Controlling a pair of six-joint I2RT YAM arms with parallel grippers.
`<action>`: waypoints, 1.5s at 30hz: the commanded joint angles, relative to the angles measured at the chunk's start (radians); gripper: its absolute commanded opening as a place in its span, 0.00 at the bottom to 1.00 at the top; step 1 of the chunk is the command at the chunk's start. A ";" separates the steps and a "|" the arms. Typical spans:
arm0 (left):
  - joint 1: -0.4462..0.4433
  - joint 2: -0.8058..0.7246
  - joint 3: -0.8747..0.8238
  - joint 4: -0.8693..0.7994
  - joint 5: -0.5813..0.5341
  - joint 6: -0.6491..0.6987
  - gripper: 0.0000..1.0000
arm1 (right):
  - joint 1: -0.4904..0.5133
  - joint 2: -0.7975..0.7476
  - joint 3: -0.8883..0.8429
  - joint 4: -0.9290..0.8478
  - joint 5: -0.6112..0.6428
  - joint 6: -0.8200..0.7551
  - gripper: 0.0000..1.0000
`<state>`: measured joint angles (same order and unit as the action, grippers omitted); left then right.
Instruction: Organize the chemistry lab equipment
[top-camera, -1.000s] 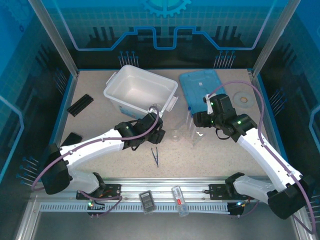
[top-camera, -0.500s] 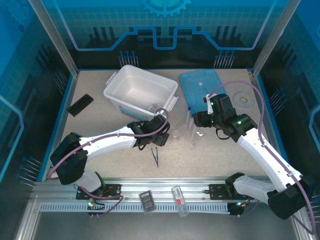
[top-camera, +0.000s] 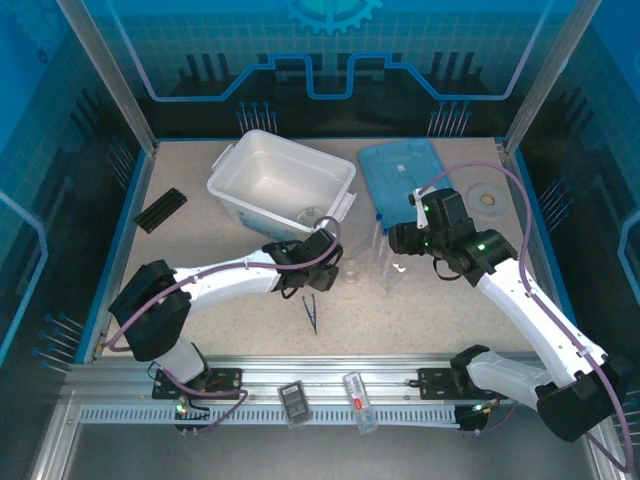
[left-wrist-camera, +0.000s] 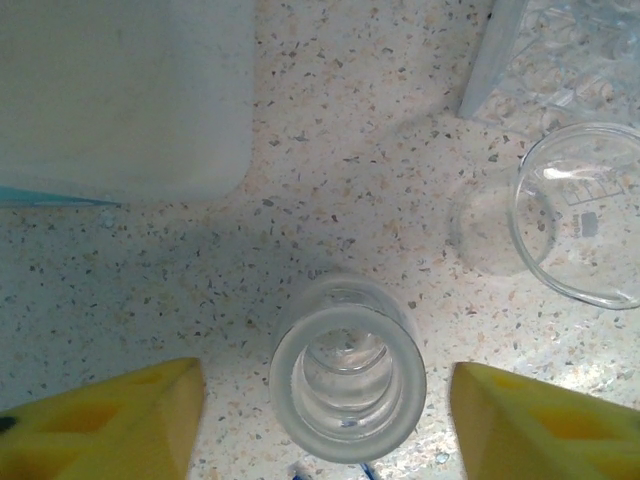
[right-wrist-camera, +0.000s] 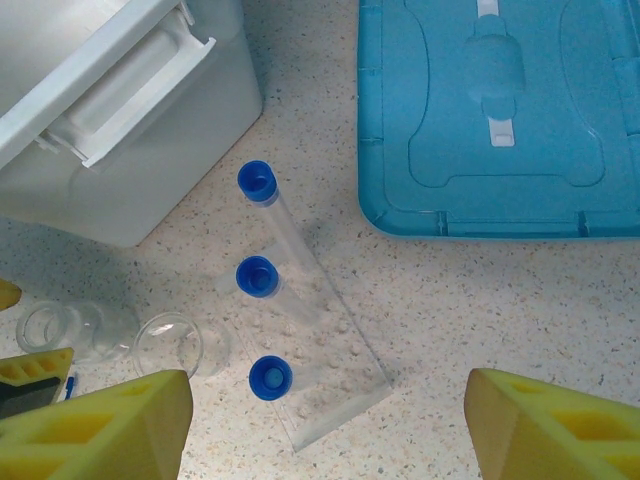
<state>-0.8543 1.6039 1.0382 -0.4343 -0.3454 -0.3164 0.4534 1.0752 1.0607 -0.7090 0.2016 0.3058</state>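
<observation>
A small clear glass vessel with a frosted rim (left-wrist-camera: 347, 385) stands upright between the yellow fingers of my left gripper (left-wrist-camera: 325, 400). The gripper is open, with a gap on each side of the vessel. A glass beaker (left-wrist-camera: 580, 215) stands just to its right. My right gripper (right-wrist-camera: 330, 440) hangs open above the clear rack (right-wrist-camera: 340, 380), which holds three blue-capped tubes (right-wrist-camera: 257, 276) upright. The white bin (top-camera: 280, 180) sits at the back, its light-blue lid (top-camera: 405, 175) flat beside it. Dark blue tweezers (top-camera: 311, 313) lie on the table near the left gripper (top-camera: 318, 272).
A black ridged strip (top-camera: 161, 210) lies at the left and a pale ring (top-camera: 489, 198) at the back right. The bin's wall (left-wrist-camera: 120, 90) is close behind the left gripper. Two small items (top-camera: 294, 402) rest on the front rail.
My left arm has reached further right, over the glass vessel, and its jaws have narrowed around it. The right arm has not moved.
</observation>
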 joint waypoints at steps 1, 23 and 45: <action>0.007 0.014 0.028 0.009 0.022 -0.002 0.54 | 0.011 -0.014 -0.006 -0.012 0.013 0.005 0.73; 0.014 0.039 0.049 0.007 0.042 0.007 0.30 | 0.011 -0.015 -0.008 -0.014 0.018 0.005 0.73; 0.009 -0.143 0.104 -0.131 0.115 0.027 0.14 | 0.011 -0.017 -0.010 -0.002 0.015 0.008 0.73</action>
<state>-0.8471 1.5299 1.0889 -0.5152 -0.2554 -0.3080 0.4534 1.0752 1.0603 -0.7094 0.2054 0.3061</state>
